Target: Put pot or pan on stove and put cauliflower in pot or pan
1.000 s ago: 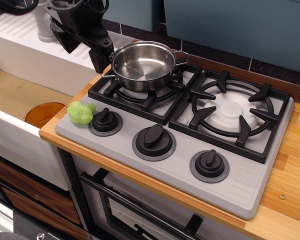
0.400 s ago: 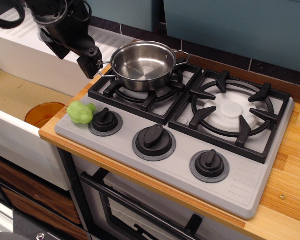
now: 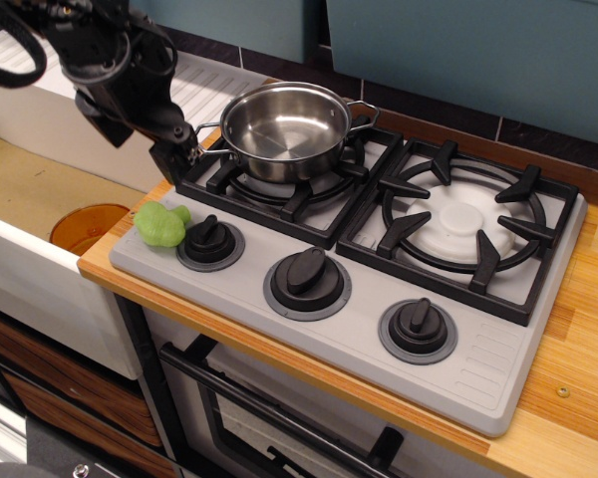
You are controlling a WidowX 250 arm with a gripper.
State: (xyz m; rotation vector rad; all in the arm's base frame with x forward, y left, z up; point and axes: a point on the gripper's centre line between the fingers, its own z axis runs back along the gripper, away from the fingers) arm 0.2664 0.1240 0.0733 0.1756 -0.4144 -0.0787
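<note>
The shiny steel pan (image 3: 284,127) stands empty on the left burner grate of the grey stove (image 3: 359,329). The lime-green cauliflower (image 3: 159,224) lies on the stove's front-left corner, beside the left knob (image 3: 209,239). My black gripper (image 3: 172,159) hangs left of the pan, just off its left loop handle and a little above and behind the cauliflower. It holds nothing, and its jaws are wide open.
An orange round cup (image 3: 88,227) sits in the sink basin (image 3: 30,189) to the left. The right burner grate (image 3: 468,224) is bare. A white drainboard (image 3: 40,90) lies behind the sink. The wooden counter (image 3: 578,378) runs along the right.
My gripper has drawn away from the pan's left handle, moving left and down toward the stove's front-left corner. The pan and the cauliflower have stayed in place.
</note>
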